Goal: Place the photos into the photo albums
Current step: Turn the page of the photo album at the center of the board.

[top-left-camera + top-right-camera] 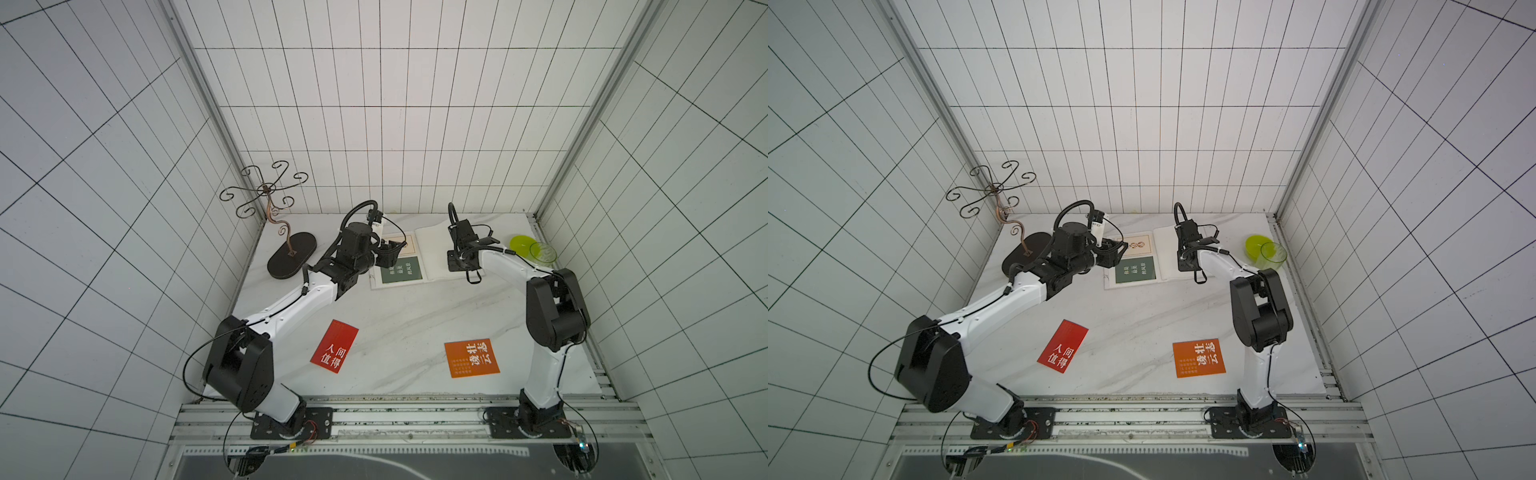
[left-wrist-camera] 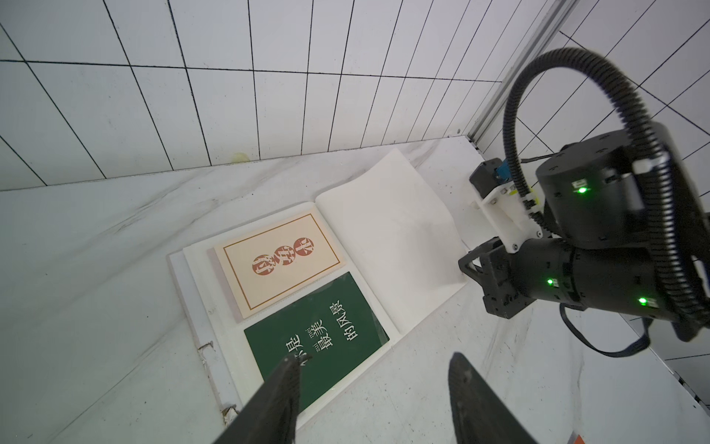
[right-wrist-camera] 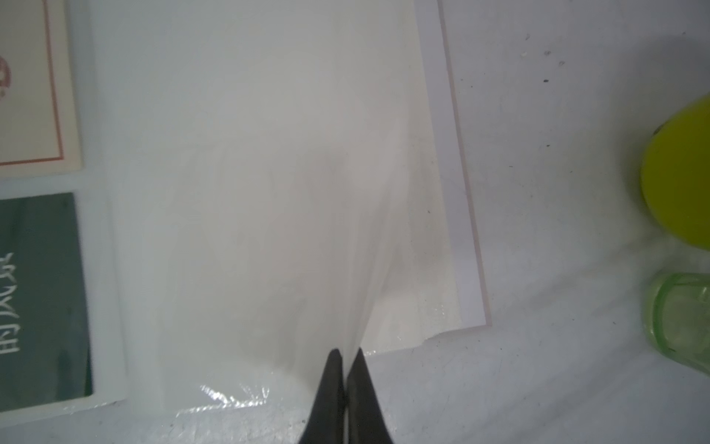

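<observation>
Right claw (image 3: 347, 351): tips pinched shut on the edge of a thin white page (image 3: 269, 192) of the open album (image 2: 392, 238). The page bows up from the stack to the tips. I cannot tell how many leaves are in the pinch.

Left claw (image 2: 376, 359): jaws spread wide, holding nothing, hanging high over the green card (image 2: 319, 338). The cream card (image 2: 276, 261) lies just beyond it. Both sit on the album page under that claw.

Step, as I read it: turning a leaf to reach bare space, with two cards already in. The next move likely calls for swinging the page across without it slipping or creasing, and the left claw must clear its path.

Not yet in: the red card (image 1: 334, 346) and orange card (image 1: 471, 358), flat on the table (image 1: 407, 316), well behind both claws, toward the arm bases.

Views:
- Only the right wrist view shows the pinch itself; it also shows a yellow bowl (image 3: 680, 173) and glass cup (image 3: 680, 326) off to the claw's side, away from the album.
- Only the top views show the loose cards whole.
- The left wrist view gives the print on the cards.
</observation>
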You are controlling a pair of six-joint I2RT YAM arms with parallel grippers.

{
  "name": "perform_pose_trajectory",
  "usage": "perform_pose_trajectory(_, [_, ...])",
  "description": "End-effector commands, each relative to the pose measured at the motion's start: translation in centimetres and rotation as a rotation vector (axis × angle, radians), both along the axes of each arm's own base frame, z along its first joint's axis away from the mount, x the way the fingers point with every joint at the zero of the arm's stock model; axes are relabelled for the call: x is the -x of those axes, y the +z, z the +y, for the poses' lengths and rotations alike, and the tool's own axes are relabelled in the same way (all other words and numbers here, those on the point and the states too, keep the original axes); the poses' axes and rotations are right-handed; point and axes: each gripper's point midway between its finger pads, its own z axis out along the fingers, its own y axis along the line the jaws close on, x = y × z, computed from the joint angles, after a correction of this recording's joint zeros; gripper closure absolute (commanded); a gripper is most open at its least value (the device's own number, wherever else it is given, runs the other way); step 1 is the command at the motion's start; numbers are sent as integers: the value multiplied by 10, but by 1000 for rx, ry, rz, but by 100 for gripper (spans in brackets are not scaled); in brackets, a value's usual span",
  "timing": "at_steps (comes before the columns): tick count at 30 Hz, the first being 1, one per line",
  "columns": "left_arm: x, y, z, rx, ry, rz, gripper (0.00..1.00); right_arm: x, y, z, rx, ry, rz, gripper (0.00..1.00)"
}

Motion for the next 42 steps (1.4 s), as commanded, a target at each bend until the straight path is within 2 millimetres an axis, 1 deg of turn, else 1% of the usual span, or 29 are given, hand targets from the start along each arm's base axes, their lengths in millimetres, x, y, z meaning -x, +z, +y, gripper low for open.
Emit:
perform_pose_trajectory(1, [0,8,10,-3,44,-24,38,6,23,24,-22,91,-45,100])
perform_pose_trajectory(5, [-1,9,12,-5,55,-26,38,9,34,47,-45,150,-80,100])
perform_pose_trajectory(12, [-1,12,17,-9,74,-34,38,12,39,90,-163,239,-97,100])
perform_pose_trajectory(16, [-3,15,21,-6,85,-40,38,13,36,116,-211,284,-88,100])
perform_pose_trajectory(21, [-4,17,26,-7,99,-44,39,15,29,139,-249,324,-63,97])
perform_pose_trajectory(23, [-5,18,28,-6,104,-46,38,15,28,145,-258,334,-59,92])
perform_pose_trajectory(24, [-5,18,28,-7,104,-45,39,15,28,147,-262,337,-55,84])
perform_pose_trajectory(25, [-5,18,29,-6,107,-47,38,15,27,150,-265,340,-52,72])
perform_pose_trajectory(28, [-6,19,31,-5,111,-49,38,15,26,153,-266,344,-46,56])
perform_pose_trajectory(29, [-6,19,31,-6,112,-49,39,16,25,154,-265,344,-42,53])
perform_pose_trajectory(36, [-6,20,32,-2,114,-49,39,17,23,160,-287,357,-25,51])
perform_pose_trajectory(38, [-6,19,33,-3,117,-47,39,18,23,165,-308,372,-16,49])
perform_pose_trajectory(42, [-6,21,33,-2,118,-50,38,21,22,176,-360,405,2,48])
